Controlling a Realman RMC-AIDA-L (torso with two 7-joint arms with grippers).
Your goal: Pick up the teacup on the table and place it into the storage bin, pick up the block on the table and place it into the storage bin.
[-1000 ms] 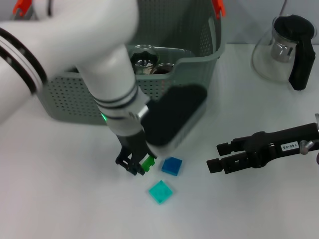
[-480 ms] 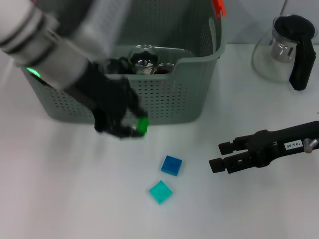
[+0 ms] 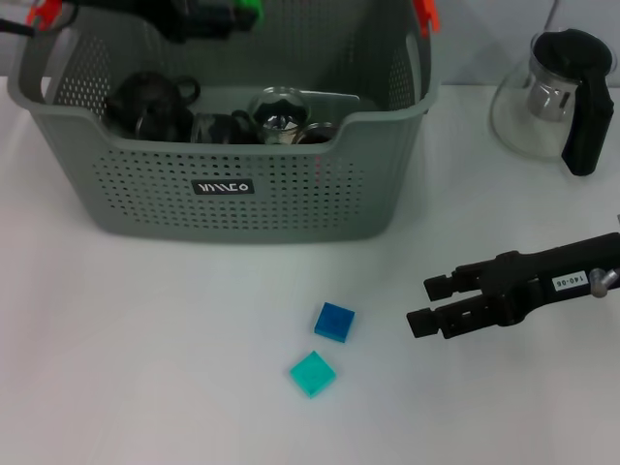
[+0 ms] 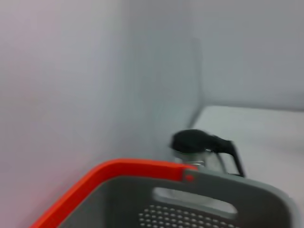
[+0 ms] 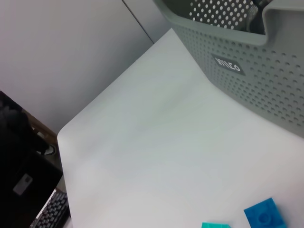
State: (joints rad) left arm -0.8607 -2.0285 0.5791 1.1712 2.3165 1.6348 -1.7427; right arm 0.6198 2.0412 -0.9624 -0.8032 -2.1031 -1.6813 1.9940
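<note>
Storage bin point(image 3: 232, 184) fills upper left of head view, dark cups inside. Glass teapot point(image 3: 557, 97) upper right. Right gripper point(image 3: 431, 305) lower right, fingers fully open, holding nothing. Left gripper point(image 3: 208, 15) at top edge above bin, closed on green block point(image 3: 250, 12). Blue block point(image 3: 334, 321) and teal block point(image 3: 313, 373) lie lower centre on table

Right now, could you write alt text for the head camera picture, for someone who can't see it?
A grey-green storage bin holding dark cups sits on a white table; the left gripper holds a green block above its back rim. A blue block and a teal block lie in front, near the right gripper.
</note>
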